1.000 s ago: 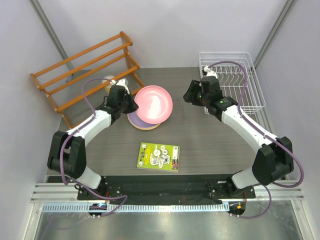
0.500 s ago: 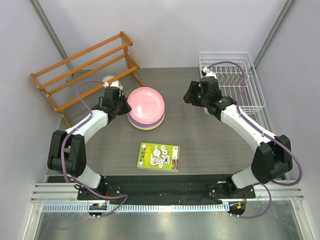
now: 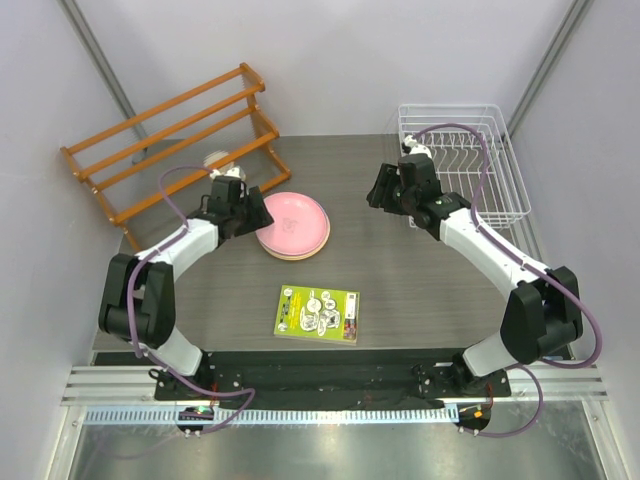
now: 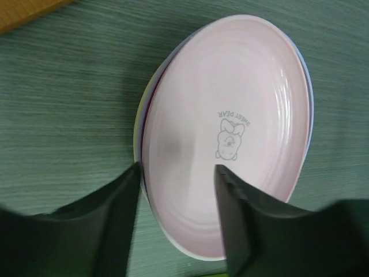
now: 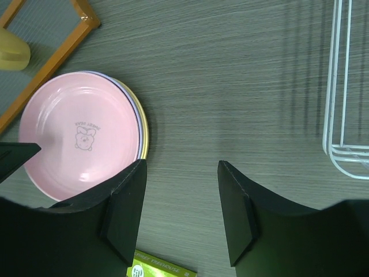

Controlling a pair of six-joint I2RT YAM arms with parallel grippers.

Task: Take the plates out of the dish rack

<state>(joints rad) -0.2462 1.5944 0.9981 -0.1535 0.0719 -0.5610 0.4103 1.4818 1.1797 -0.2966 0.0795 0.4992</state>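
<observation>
The three plates lie stacked on the table left of centre, the pink plate (image 3: 293, 222) (image 4: 230, 127) (image 5: 81, 138) on top. Beneath it, only the rims of the lilac plate (image 5: 130, 99) and the orange-yellow plate (image 5: 145, 137) show. My left gripper (image 3: 256, 214) (image 4: 176, 173) is open, its fingers straddling the pink plate's near rim without pinching it. The white wire dish rack (image 3: 450, 106) (image 5: 330, 86) stands at the back right with no plate showing in it. My right gripper (image 3: 378, 190) (image 5: 181, 167) hangs open over bare table between stack and rack, holding nothing.
An orange-brown wooden slatted rack (image 3: 170, 140) stands at the back left, close behind my left arm. A green-and-yellow booklet (image 3: 317, 313) (image 5: 161, 270) lies on the table in front of the stack.
The pink plate came down from a tilt to lie flat on the stack. My left gripper opened and let go of it. The right arm has barely moved.
</observation>
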